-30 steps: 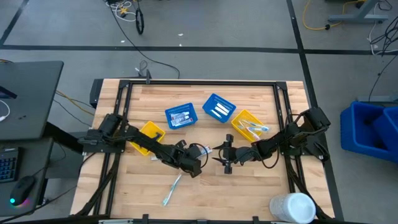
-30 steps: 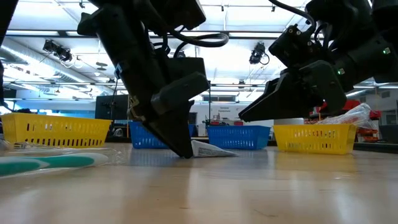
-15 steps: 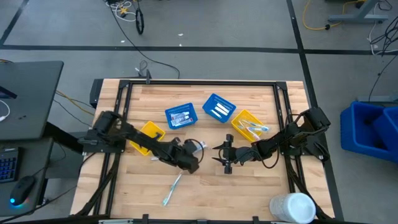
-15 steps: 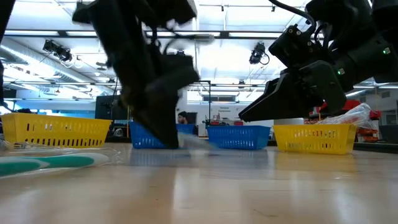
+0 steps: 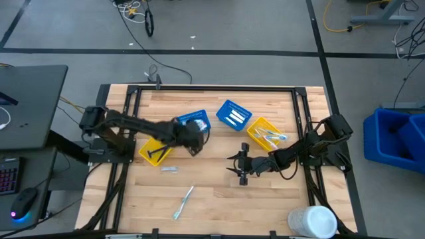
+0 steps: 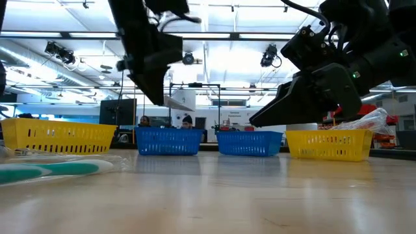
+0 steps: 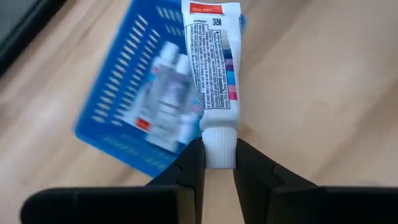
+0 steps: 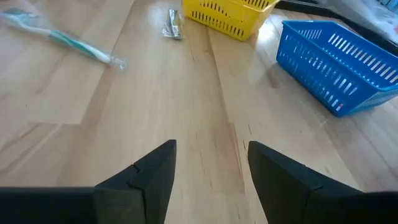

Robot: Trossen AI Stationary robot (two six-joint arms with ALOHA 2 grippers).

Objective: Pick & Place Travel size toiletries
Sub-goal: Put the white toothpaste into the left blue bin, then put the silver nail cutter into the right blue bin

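Note:
My left gripper [image 5: 193, 139] hangs above the table just near of the left blue basket [image 5: 192, 124] and is shut on a small white tube [image 7: 213, 68] with red and blue marks. That basket [image 7: 124, 118] holds more tubes. My right gripper [image 5: 240, 166] waits open and low over the table's middle. A teal and white toothbrush [image 5: 184, 201] lies flat near the near edge, and a small packet [image 5: 169, 169] lies flat left of centre. The right blue basket [image 5: 234, 115] and right yellow basket [image 5: 264, 135] also hold items. My left gripper pinches the white tube by its ribbed cap [image 7: 218, 149] between the two fingers. The tube's body reaches straight on beyond the fingertips. It is lifted clear of the table, with its flat end [image 7: 205, 9] over the blue basket's edge.
A left yellow basket [image 5: 156, 150] sits under my left arm. A large white cylinder [image 5: 312, 221] stands at the near right corner. A black frame [image 5: 212, 88] rims the table. Bare wood lies between the grippers and along the near edge.
My left gripper has risen from the table's middle with the tube and swung toward the far left, to the left blue basket. The tube, lying on the wood before, is now lifted clear. The small packet has come into sight where the arm was.

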